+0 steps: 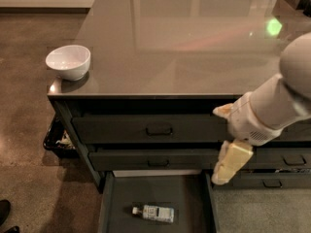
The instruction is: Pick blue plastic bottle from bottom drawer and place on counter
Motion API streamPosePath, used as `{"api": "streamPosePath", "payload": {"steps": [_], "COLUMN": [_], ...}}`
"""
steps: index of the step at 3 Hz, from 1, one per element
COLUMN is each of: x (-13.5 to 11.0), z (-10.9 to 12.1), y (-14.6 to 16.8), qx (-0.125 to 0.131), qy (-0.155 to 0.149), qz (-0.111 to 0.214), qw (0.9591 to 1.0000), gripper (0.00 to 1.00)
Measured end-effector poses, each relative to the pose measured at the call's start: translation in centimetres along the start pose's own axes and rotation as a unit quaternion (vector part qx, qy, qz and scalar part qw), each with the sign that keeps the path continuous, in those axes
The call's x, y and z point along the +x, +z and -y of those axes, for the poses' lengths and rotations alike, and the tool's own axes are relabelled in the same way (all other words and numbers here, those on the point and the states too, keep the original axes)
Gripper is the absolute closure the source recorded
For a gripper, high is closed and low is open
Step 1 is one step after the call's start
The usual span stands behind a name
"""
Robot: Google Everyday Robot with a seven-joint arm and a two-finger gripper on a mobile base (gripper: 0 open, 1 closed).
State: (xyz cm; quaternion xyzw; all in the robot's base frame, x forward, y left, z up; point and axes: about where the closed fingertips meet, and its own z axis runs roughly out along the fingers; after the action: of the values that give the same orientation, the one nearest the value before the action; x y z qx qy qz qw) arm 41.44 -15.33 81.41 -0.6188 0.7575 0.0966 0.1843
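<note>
– Counter (pixel 184 42) condition?
– Glossy grey-brown top, with a white bowl (pixel 68 61) at its left front corner.
– Location of the blue plastic bottle (pixel 154 212)?
– It lies on its side on the floor of the open bottom drawer (pixel 170 191), cap to the left.
– Gripper (pixel 224 171) position and state?
– It hangs pointing down before the cabinet front, above the drawer's right edge, apart from the bottle. Open or closed: open.
</note>
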Motion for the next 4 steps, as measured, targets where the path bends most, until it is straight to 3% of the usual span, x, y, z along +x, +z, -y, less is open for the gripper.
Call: {"api": "streamPosePath", "payload": {"steps": [1,2,3,4], "x": [-0.3,-0.8,-1.0,-1.0], "z": [-1.8,-3.3,-2.3,-2.3], "y": [8.1,15.0,15.3,15.3], "qx": [-0.035,-0.047,-0.027,-0.027], "qy": [-0.005,-0.008,-0.005,-0.005], "qz": [0.051,0.08,0.085,0.085], "qw": [0.9981,0.9957,0.996,0.996], "gripper": [0.0,0.0,0.0,0.0]}}
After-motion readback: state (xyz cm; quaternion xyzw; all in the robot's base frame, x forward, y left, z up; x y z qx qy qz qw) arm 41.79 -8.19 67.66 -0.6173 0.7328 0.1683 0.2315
